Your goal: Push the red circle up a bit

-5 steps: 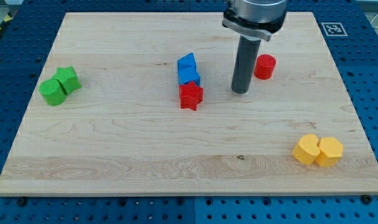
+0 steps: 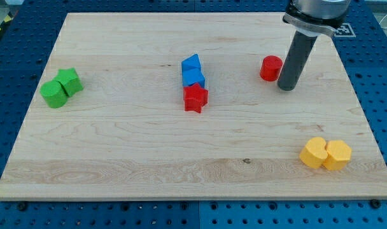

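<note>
The red circle stands on the wooden board at the view's upper right. My tip rests on the board just to the right of the red circle and slightly below it, very close to it; contact cannot be made out. The dark rod rises from the tip toward the view's top right.
Two blue blocks stand stacked in line near the middle, with a red star touching them below. Two green blocks sit at the left. Two yellow blocks sit at the lower right.
My tip has moved from the left side of the red circle to its right side, slightly higher in the view than before. The red circle and the other blocks have not visibly moved.
</note>
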Controlling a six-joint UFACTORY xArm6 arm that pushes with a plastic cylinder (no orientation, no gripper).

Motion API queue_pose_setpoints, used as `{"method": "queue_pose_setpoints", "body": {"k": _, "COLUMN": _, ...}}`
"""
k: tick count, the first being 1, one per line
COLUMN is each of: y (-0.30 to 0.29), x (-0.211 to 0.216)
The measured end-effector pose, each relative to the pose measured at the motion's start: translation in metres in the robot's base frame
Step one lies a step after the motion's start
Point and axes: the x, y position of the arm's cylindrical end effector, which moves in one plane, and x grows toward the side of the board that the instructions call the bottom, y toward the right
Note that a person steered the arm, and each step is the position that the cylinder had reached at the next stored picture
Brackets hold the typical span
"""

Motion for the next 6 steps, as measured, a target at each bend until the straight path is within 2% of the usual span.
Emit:
{"method": "queue_pose_setpoints", "body": {"k": 4, "y": -0.022, "x": -0.013}}
{"method": "queue_pose_setpoints", "body": {"k": 6, "y": -0.011, "x": -0.017}}
